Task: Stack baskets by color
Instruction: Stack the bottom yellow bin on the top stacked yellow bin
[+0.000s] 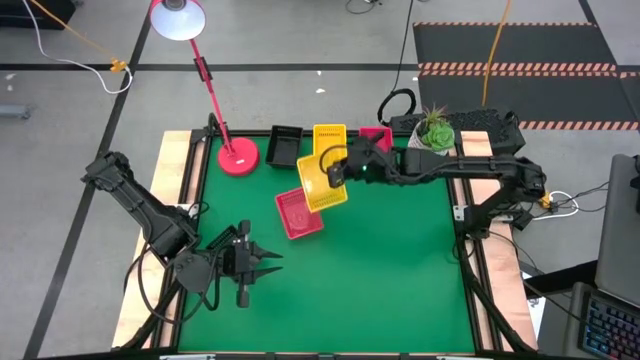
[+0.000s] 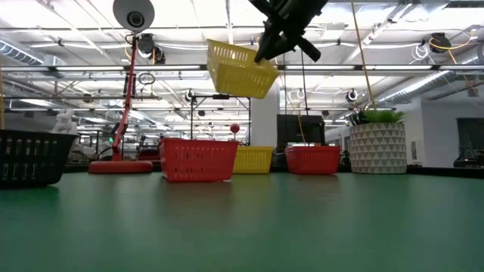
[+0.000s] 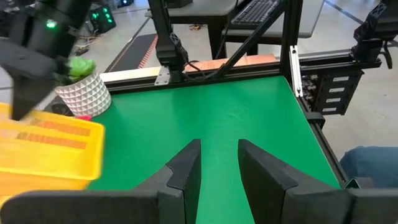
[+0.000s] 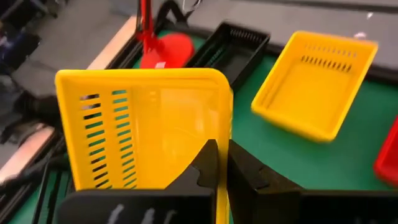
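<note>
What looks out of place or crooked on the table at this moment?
The yellow basket hangs tilted in the air, pinched by its rim in the right gripper. The red basket below it sits askew to the table's edges. Three other baskets stand in a row at the far edge. Nothing looks spilled or broken.

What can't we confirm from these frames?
- Basket count: only six show; whether the far black basket or the far yellow basket are already stacks is too small to tell, high view.
- Far red basket: partly hidden under the right gripper, which holds the lifted yellow basket.
</note>
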Tool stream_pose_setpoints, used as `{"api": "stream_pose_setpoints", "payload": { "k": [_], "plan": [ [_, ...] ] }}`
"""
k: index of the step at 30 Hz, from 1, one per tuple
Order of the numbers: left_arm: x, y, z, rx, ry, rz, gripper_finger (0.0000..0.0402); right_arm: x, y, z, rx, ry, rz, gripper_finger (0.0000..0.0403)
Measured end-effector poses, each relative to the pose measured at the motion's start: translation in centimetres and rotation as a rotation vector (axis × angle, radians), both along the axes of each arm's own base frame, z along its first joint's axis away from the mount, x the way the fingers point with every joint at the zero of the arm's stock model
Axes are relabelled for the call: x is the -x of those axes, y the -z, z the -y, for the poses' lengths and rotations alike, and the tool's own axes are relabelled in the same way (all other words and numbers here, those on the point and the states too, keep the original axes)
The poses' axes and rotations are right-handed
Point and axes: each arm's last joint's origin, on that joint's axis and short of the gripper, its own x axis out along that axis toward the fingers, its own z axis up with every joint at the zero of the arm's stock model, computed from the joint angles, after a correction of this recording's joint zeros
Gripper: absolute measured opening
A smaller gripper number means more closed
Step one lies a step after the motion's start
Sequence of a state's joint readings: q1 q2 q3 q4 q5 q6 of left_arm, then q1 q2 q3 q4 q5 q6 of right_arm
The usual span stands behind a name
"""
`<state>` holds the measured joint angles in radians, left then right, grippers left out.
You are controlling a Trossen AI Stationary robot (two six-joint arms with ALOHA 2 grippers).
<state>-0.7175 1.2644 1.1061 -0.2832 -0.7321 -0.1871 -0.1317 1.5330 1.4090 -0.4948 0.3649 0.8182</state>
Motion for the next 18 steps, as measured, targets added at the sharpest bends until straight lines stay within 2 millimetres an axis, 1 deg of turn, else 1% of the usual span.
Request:
{"api": "stream_pose_setpoints", "payload": {
  "k": [5, 9, 11, 13, 18],
  "plan": [
    [-0.2, 0.0, -0.3, 0.0, -0.014, 0.0, 0.0108, 0.0, -0.6, 2.4, 0.046, 0.044, 0.06, 0.0003],
    [-0.4, 0.0, -0.6, -0.006, -0.026, 0.0, 0.0108, 0.4, -0.8, 4.3, 0.046, 0.093, 0.077, 0.0003],
    [-0.5, 0.0, -0.8, -0.007, -0.032, -0.001, 0.0108, 0.6, -1.2, 5.2, 0.036, 0.097, 0.09, 0.0003],
    [-0.6, 0.0, -0.9, -0.017, -0.036, -0.002, 0.0108, 0.8, -2.0, 6.0, 0.034, 0.099, 0.115, 0.0003],
    [-0.9, 0.0, -1.2, -0.026, -0.046, -0.003, 0.0108, 1.5, -4.8, 7.6, 0.069, 0.113, 0.151, 0.0003]
  ]
}}
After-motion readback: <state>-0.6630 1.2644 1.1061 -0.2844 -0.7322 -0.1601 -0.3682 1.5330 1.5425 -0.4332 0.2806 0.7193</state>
